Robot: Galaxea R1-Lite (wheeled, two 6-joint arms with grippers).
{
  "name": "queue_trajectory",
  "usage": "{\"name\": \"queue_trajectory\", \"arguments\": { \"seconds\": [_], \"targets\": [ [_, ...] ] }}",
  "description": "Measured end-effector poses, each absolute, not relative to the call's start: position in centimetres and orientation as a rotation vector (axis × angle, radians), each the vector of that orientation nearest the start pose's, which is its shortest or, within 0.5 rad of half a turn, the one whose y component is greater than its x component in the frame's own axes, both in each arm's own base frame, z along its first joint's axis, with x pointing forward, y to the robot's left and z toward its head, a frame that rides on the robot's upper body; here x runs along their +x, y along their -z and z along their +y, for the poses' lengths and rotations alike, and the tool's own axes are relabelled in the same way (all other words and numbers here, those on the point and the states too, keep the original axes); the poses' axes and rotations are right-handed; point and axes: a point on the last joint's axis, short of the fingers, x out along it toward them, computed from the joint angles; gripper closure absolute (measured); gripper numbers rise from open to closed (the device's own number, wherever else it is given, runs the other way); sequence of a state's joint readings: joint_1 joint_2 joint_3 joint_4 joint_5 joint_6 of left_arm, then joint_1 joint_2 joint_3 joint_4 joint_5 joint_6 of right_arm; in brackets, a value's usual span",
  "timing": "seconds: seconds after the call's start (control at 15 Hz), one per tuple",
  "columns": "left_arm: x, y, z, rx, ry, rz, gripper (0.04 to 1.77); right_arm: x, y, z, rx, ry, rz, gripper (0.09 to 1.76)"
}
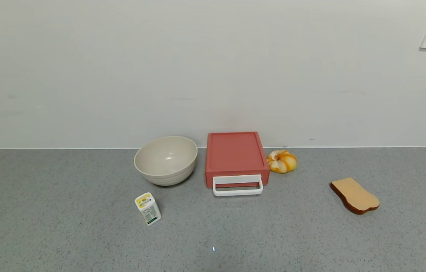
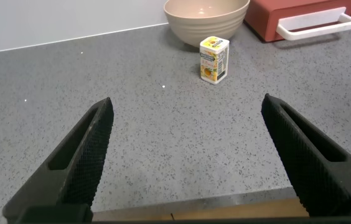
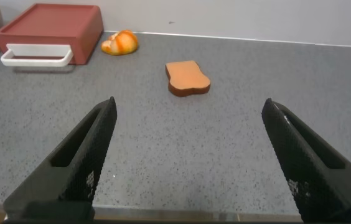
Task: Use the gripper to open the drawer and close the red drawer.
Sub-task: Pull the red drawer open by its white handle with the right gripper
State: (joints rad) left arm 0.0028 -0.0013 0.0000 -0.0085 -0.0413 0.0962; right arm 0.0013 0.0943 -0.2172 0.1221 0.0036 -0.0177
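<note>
With both the left gripper (image 2: 188, 155) and right gripper (image 3: 188, 155) spread wide, the salmon-red plastic drawer's (image 1: 235, 156) white loop handle (image 1: 238, 186), well beyond the jaws, could be missed through misalignment.

Bowl (image 1: 165, 160) and bun (image 1: 281, 161) flank drawer (image 1: 235, 156); handle (image 1: 238, 186) unobstructed.

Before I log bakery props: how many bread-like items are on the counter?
2: a bun right of the red drawer, and a toast slice farther right. Nothing appears hidden.
</note>
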Motion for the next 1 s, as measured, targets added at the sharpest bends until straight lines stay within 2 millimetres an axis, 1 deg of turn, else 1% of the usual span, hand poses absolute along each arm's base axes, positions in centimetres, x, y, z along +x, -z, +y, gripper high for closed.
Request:
{"name": "queue_trajectory", "arguments": {
  "seconds": [0.27, 0.4, 0.53, 0.73, 1.0],
  "targets": [
    [-2.3, -7.6, -0.1, 0.096, 0.038, -0.012, 0.09, -3.0, -15.2, 0.0, -0.018, -0.008, -0.012, 0.14],
    [-2.3, -7.6, -0.1, 0.096, 0.038, -0.012, 0.09, -2.5, -16.9, 0.0, -0.019, -0.007, -0.003, 0.14],
    [-2.3, -7.6, -0.1, 0.096, 0.038, -0.012, 0.09, -1.6, -19.0, 0.0, -0.019, -0.004, 0.014, 0.14],
    [-2.3, -7.6, -0.1, 0.096, 0.038, -0.012, 0.09, 0.5, -22.0, 0.0, -0.018, -0.025, 0.055, 0.14],
    [-2.3, -7.6, -0.1, 0.096, 0.038, -0.012, 0.09, 5.0, -25.1, 0.3, -0.012, -0.102, 0.145, 0.14]
  ]
}}
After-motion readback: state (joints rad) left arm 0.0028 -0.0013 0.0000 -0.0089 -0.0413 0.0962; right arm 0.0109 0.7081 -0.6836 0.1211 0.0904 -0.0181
